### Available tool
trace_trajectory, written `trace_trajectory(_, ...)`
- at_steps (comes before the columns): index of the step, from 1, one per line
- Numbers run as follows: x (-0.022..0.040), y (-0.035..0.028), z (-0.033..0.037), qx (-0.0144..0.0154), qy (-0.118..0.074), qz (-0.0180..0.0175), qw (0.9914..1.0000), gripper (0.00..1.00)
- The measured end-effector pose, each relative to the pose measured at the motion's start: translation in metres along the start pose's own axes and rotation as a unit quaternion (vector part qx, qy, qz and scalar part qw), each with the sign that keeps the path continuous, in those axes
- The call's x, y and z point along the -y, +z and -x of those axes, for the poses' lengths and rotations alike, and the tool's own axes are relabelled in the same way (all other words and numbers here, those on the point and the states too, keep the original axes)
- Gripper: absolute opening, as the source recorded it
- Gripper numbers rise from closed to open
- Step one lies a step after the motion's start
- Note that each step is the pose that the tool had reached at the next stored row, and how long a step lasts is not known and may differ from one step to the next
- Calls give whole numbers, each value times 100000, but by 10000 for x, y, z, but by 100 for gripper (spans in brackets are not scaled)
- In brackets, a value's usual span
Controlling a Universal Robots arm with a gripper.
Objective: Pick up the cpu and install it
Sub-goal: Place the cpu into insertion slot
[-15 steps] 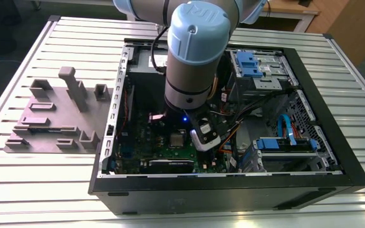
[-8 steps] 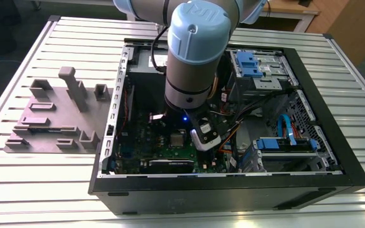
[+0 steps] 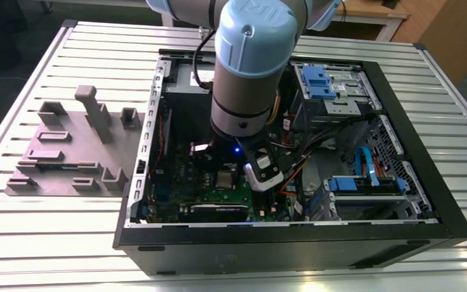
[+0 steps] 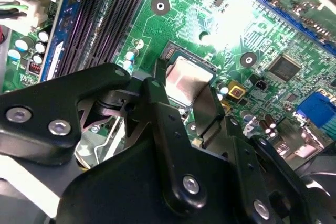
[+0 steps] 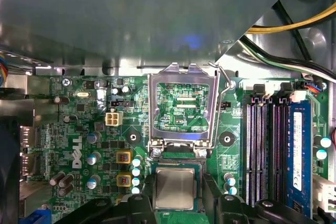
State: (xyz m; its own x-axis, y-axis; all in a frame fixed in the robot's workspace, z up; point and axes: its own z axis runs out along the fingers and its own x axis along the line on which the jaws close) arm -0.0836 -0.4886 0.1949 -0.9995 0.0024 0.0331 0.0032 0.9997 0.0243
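Cpu (image 5: 176, 187) lying flat in motherboard (image 5: 79, 129) socket, gripper (image 5: 177, 205) straddling it, fingers (image 5: 220, 207) partly open, one just beside each edge, hinged frame (image 5: 181, 72) raised open

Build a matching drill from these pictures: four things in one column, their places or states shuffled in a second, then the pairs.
Things
1. cpu
2. hinged metal frame
3. blue memory module
4. grey fixture block

Places or states
A. on the table, outside the case, at the exterior view's left
B. swung open, motherboard visible through its hollow middle
C. lying flat at the socket, next to the frame's hinge
D. standing beside the black slots

Pairs: 1-C, 2-B, 3-D, 4-A
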Motion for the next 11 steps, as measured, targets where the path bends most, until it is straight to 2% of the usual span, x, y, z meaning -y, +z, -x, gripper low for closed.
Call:
trace_trajectory(8, 1, 22, 2, 2, -4, 68, 100000, 47)
trace_trajectory(11, 1, 22, 2, -8, -2, 56, 100000, 38)
